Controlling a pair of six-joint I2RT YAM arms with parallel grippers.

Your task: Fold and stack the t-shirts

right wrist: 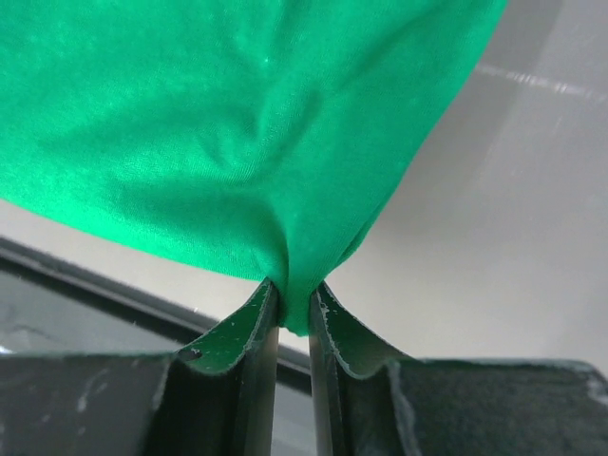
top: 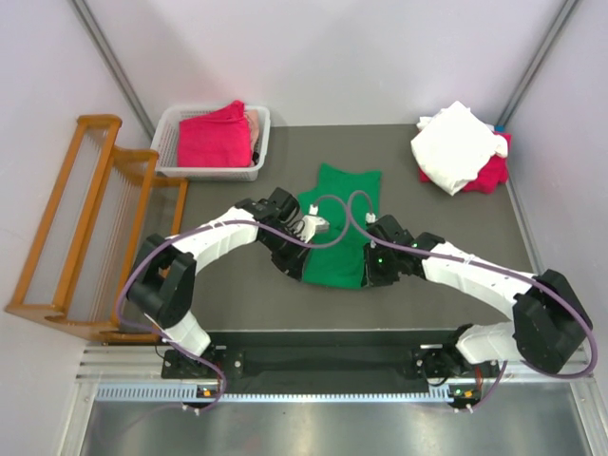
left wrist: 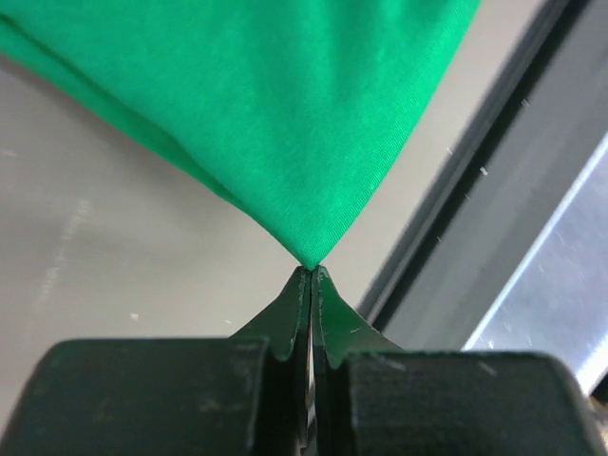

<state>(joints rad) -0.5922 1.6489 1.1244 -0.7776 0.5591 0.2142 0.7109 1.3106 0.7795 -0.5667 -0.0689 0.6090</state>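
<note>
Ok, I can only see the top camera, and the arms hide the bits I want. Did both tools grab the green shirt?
Observer: Yes. The left wrist view shows the left tool shut on one pointy corner of the green shirt.
Operator: And the right one?
Observer: The right tool pinches a thicker bunch of the shirt, so its jaws stand slightly apart.
Operator: Is it all crumpled there?
Observer: It is smooth and taut at the left tool, and wrinkled at the right tool.
</note>
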